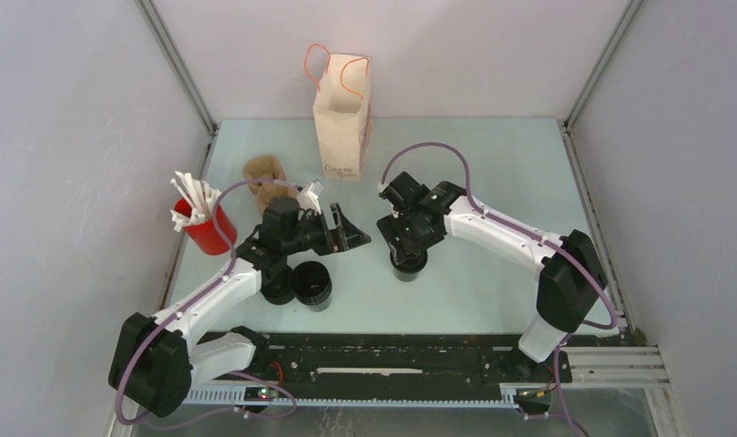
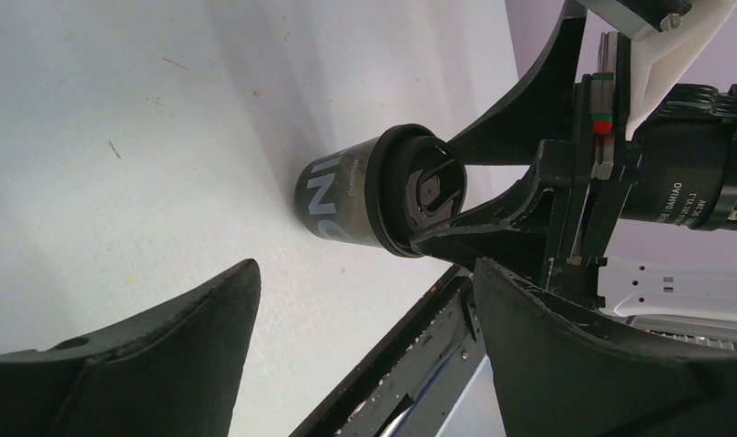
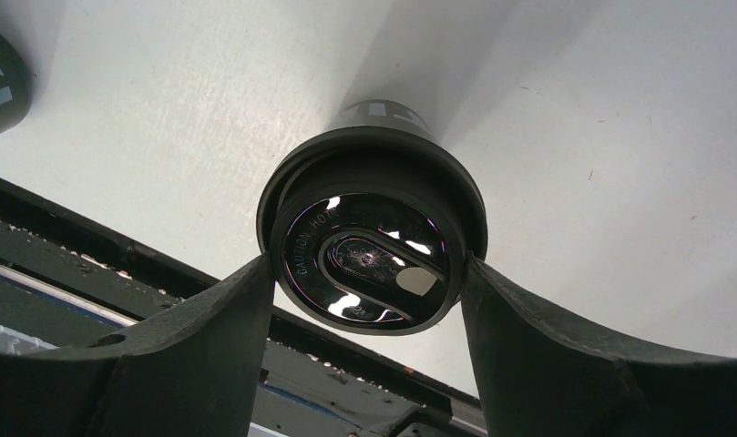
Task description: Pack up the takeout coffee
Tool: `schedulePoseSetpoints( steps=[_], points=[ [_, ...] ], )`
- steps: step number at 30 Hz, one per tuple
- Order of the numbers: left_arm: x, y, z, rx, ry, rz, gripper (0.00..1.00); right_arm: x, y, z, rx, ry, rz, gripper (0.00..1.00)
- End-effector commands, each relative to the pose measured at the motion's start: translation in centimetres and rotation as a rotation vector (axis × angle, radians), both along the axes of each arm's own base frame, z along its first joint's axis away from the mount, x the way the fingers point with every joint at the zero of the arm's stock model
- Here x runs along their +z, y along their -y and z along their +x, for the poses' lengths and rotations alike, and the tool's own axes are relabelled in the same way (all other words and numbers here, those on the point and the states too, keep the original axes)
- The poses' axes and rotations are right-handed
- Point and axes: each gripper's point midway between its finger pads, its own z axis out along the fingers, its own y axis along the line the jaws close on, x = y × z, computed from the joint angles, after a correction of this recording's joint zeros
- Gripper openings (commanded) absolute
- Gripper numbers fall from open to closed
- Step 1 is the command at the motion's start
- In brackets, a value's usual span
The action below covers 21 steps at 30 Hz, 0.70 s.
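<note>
While your left gripper [image 1: 346,229] hangs with its fingers spread wide and nothing between them, your right gripper [image 3: 369,264] has the takeout coffee [image 2: 342,196] pinched at the lid. One finger [image 3: 209,355] meets the rim on each side, and you can see no gap at either contact. That cup stands upright on the bench [image 1: 492,182], about midway between the left and right edges and somewhat closer to the near edge than the far one. Its glossy black lid faces straight up into the right wrist camera.

A second black cup [image 1: 312,284] sits to its left, a little nearer to you, just beside your left arm and apart from the held one. Your left gripper points across toward the held cup from that side, above the bench.

Farther back along the left edge you have the red cup [image 1: 205,232] with white sticks [image 1: 193,193] fanning out of it. Beyond that, toward the far left corner, lies the brown carrier [image 1: 266,175]. A paper bag [image 1: 342,127] with orange handles stands upright at the middle of the far edge.
</note>
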Motion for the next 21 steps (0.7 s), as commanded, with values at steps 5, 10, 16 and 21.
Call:
schedulePoseSetpoints(
  steps=[5,10,16,21],
  points=[
    [1.9,0.4,0.6,-0.02,0.075,-0.008,0.91,0.9,-0.4,0.6,0.016,0.035,0.02,0.8],
    [1.8,0.5,0.6,-0.024,0.071,-0.006,0.91,1.1,-0.5,0.7,0.015,0.048,0.024,0.86],
    [1.6,0.9,0.4,-0.04,0.062,-0.002,0.91,2.1,-0.4,0.9,0.014,0.075,0.04,0.92],
    [1.6,1.7,0.3,-0.058,0.061,0.001,0.91,2.8,-0.6,1.1,0.013,0.091,0.047,0.95]
  ],
)
